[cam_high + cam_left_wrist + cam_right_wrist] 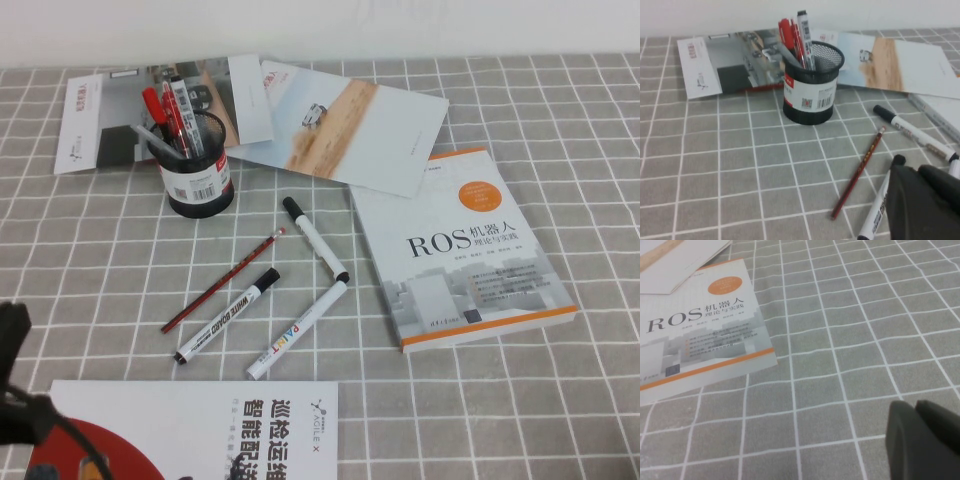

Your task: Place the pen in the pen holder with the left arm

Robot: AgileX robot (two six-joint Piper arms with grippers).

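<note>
1. Left gripper (927, 200) jaws pressed together, empty, pulled back and raised near my side of the table.
2. Right gripper (925, 432): jaws look closed, holding nothing, over bare cloth.
3. I see the pen (157, 139), thin silver-grey, leaning tilted inside the pen holder (198, 178), black mesh with barcode label.
</note>
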